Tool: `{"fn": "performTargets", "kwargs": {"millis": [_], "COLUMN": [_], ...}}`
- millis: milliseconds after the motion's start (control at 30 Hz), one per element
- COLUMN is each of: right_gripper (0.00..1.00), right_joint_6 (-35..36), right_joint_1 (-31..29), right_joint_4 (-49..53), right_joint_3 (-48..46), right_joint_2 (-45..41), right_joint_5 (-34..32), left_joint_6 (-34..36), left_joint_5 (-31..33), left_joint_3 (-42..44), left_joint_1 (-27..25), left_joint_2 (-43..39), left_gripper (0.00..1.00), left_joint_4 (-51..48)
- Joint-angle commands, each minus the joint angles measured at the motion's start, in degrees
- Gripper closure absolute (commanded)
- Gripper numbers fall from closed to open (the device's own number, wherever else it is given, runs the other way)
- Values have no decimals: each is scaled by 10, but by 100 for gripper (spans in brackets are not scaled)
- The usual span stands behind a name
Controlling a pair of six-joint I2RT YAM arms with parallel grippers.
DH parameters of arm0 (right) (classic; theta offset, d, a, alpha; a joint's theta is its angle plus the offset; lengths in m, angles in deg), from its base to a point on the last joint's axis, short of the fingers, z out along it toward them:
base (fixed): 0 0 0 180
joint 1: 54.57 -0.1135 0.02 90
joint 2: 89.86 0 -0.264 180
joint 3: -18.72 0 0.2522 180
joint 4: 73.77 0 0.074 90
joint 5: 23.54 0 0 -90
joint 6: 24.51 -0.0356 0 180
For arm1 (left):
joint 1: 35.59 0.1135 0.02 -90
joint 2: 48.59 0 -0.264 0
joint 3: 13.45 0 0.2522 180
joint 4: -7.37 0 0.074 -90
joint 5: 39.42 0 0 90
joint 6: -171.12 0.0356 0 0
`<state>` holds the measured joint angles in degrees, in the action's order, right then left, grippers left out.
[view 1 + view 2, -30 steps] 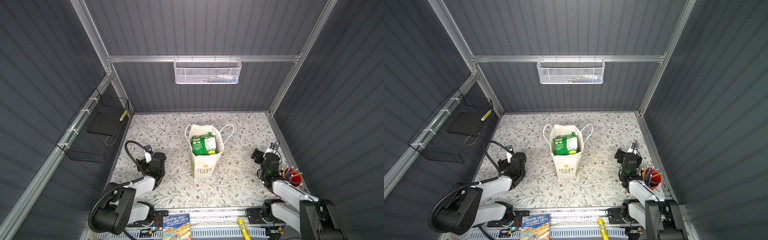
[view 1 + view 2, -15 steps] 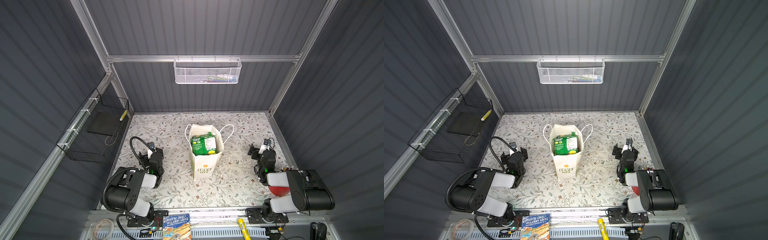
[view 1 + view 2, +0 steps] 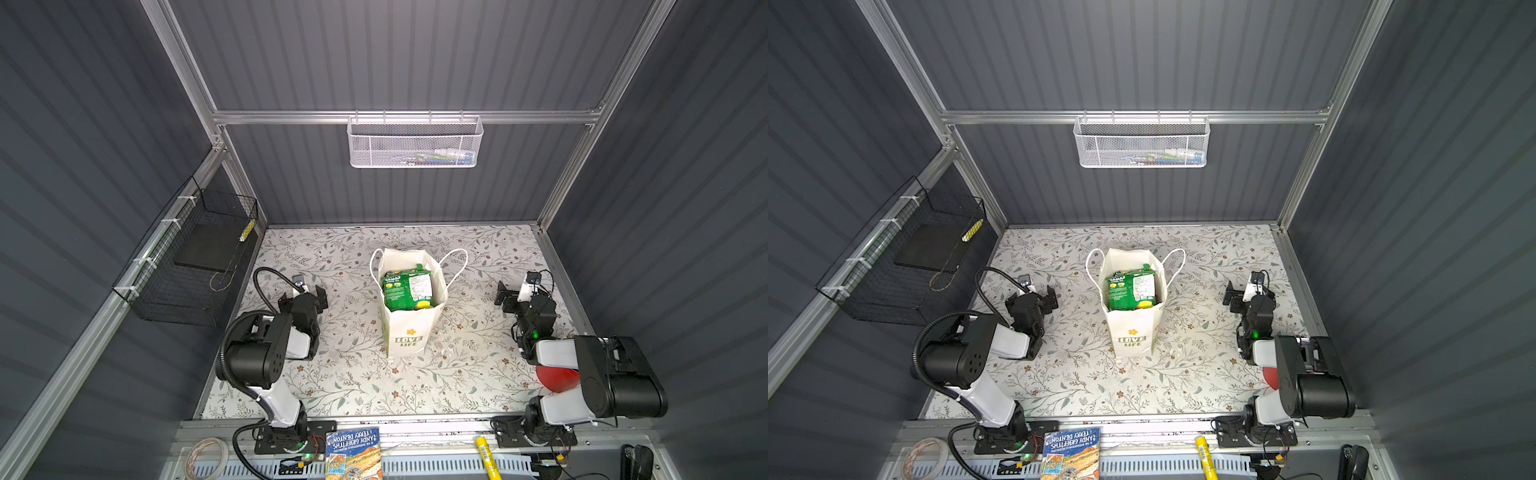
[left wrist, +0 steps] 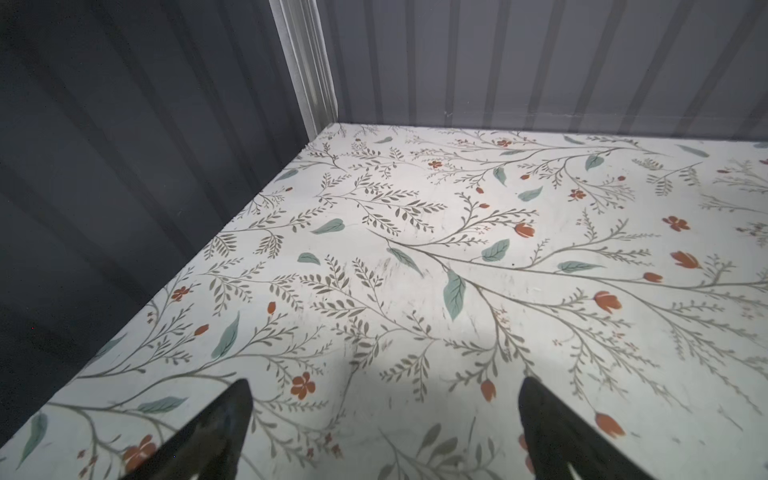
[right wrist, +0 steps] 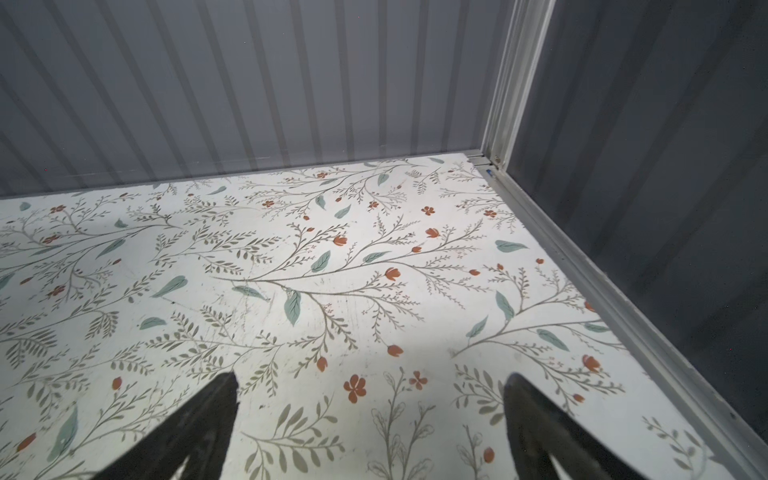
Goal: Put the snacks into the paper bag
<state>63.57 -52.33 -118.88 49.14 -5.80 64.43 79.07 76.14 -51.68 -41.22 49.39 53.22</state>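
Note:
The white paper bag (image 3: 409,332) (image 3: 1133,332) stands upright in the middle of the floral table, its mouth open. Green snacks (image 3: 407,289) (image 3: 1131,289) fill its top; any others inside are hidden. My left gripper (image 3: 303,293) (image 3: 1036,297) hovers low over the table left of the bag, open and empty. To the right of the bag my right gripper (image 3: 519,295) (image 3: 1246,297) is also open and empty. Both wrist views show only bare floral table between the spread jaws of the left gripper (image 4: 384,382) and of the right gripper (image 5: 371,376).
A white mesh basket (image 3: 415,143) hangs on the back wall and a black wire basket (image 3: 195,257) on the left wall. A red pencil cup (image 3: 557,376) sits under the right arm. A blue-covered book (image 3: 353,455) and a yellow marker (image 3: 484,453) lie on the front rail.
Both arms have moved, their elbows shifting away from the front edge. The grippers shifted slightly toward the back wall and stayed open. The bag has not moved.

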Motion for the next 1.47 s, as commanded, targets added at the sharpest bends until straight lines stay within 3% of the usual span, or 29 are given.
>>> {"fn": "performTargets", "kwargs": {"millis": [0,67,133,733,1433], "right_gripper": [1,1,1,1,1], "right_joint_6": [-12,-16,-16,-7,-4], "right_joint_1": [28,35,35,23,17], "right_joint_4": [45,38,40,32,31], "right_joint_3": [29,27,28,21,21], "right_joint_2": [-1,1,0,-5,-5], "right_joint_5": [72,85,85,65,53], "left_joint_6": [-6,-11,-5,0,24], "left_joint_5": [-31,-31,-29,-27,-92], "left_joint_3": [-9,-12,-3,-12,-23], "left_joint_1": [8,8,7,2,3], "left_joint_2": [9,-3,4,4,5], "left_gripper": [0,0,0,0,0], "left_joint_4": [-29,-63,-23,-45,-63]}}
